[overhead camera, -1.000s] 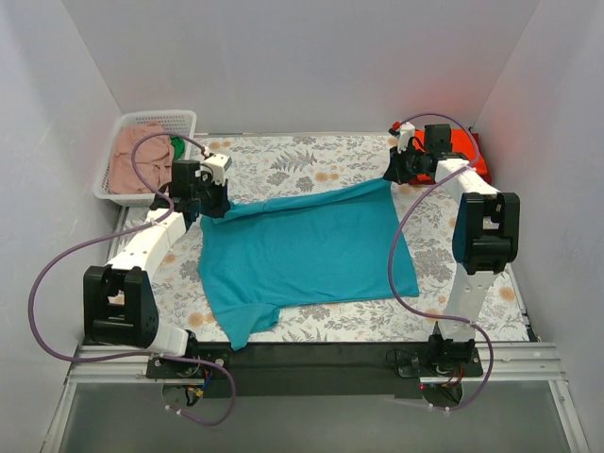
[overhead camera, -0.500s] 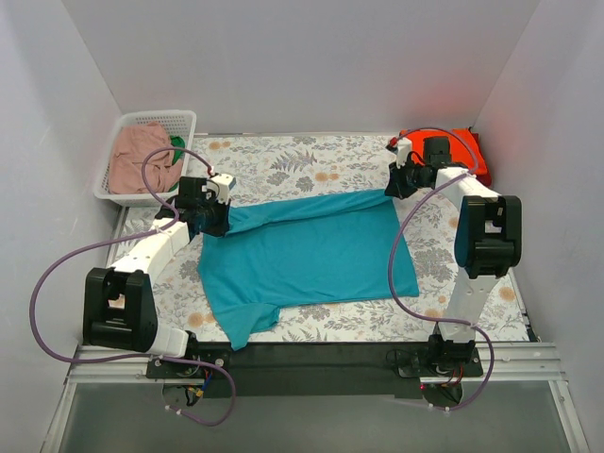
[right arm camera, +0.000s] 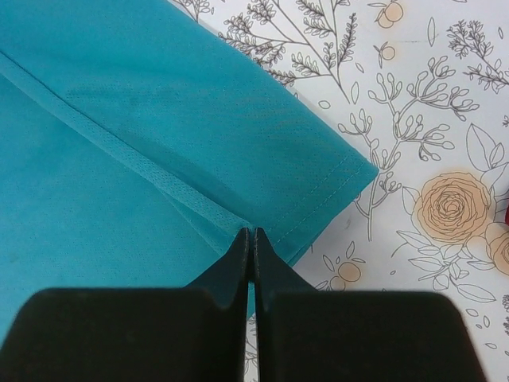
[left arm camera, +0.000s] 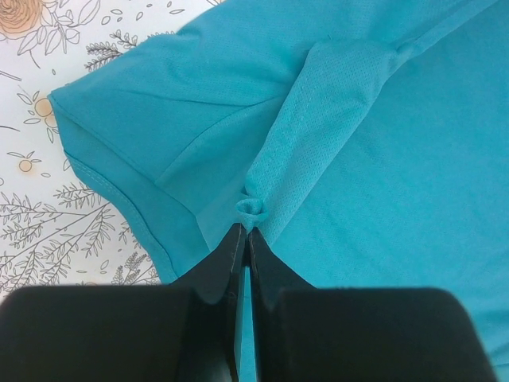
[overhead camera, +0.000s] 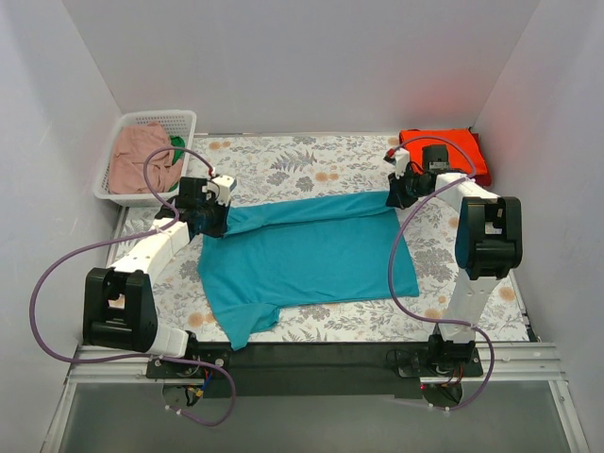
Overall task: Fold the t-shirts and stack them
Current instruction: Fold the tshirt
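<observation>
You've got a plain teal-blue t-shirt [overhead camera: 311, 250] mid-table and a plain orange-red t-shirt [overhead camera: 448, 145] at the far right corner. At the far left corner sits a white lattice basket [overhead camera: 159, 114] holding a dusty pink t-shirt [overhead camera: 130, 159] and a scrap of green cloth [overhead camera: 176, 147]. Table cloth [overhead camera: 283, 160] is white with grey leaf sprigs and orange roses. Cables [overhead camera: 33, 302] are purple.

A floral-print table cloth [overhead camera: 302, 165] covers the work surface. A white plastic lattice basket [overhead camera: 156, 115] sits just off the cloth's far left corner. A black strip [overhead camera: 311, 357] runs along its near edge, and plain white walls [overhead camera: 302, 57] rise on its other sides.
</observation>
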Robot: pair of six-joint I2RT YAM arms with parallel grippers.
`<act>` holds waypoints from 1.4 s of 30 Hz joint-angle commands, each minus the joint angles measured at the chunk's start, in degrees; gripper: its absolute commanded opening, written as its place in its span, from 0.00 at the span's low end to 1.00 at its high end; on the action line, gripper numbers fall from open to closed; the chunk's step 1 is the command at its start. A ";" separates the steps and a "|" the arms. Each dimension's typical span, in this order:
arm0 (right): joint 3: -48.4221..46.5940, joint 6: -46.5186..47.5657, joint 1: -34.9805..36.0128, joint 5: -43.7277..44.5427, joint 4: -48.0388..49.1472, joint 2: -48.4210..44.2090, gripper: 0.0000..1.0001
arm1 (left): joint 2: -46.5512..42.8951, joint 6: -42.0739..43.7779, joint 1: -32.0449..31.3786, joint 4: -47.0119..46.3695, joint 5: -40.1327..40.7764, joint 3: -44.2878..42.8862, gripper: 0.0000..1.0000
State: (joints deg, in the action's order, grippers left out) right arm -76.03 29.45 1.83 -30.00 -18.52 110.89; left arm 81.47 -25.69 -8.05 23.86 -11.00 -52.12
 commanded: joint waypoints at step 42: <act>-13.79 3.77 3.18 7.15 -16.98 11.10 0.23 | 28.83 -1.64 -5.65 8.14 -20.11 -23.12 0.43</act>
State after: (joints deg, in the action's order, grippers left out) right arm -88.05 32.99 5.32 -24.97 -33.91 120.40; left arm 111.72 -27.24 -12.51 32.45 -29.26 -75.72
